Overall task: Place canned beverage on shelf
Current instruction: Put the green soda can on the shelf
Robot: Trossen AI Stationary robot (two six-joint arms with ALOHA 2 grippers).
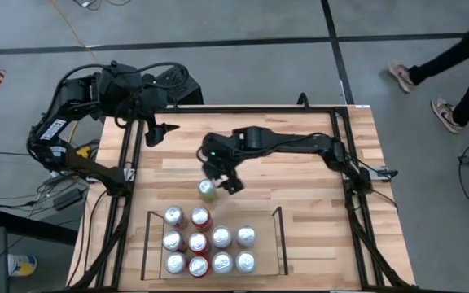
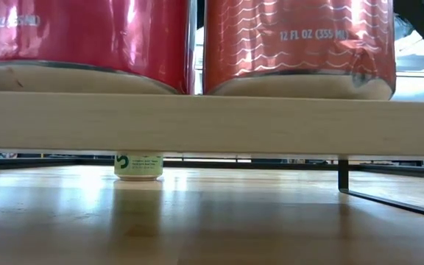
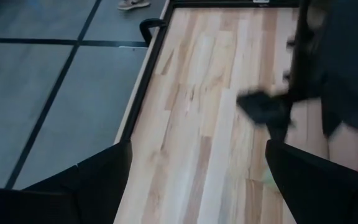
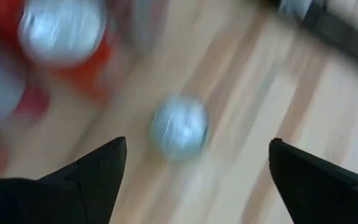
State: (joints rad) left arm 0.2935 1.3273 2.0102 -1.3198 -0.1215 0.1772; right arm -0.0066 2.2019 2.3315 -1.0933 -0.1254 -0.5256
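A green-and-white can (image 1: 208, 190) stands upright on its base on the wooden table, just beyond the far end of the shelf (image 1: 282, 232); the low view shows it (image 2: 138, 165) under the shelf's plank (image 2: 212, 121). My right gripper (image 1: 222, 177) hovers open above it and slightly to its far side. In the right wrist view the can's silver top (image 4: 179, 129) lies ahead of the open fingers, blurred. Several red and silver-topped cans (image 1: 210, 242) stand on the shelf. My left gripper (image 1: 163, 130) waits open above the table's far left part.
A black metal frame (image 1: 129, 163) runs around the tabletop. Bare wood lies between my left gripper and the can. Two red cans (image 2: 293, 44) fill the low view's top. A person's legs (image 1: 454, 57) cross the floor beyond the table's far right corner.
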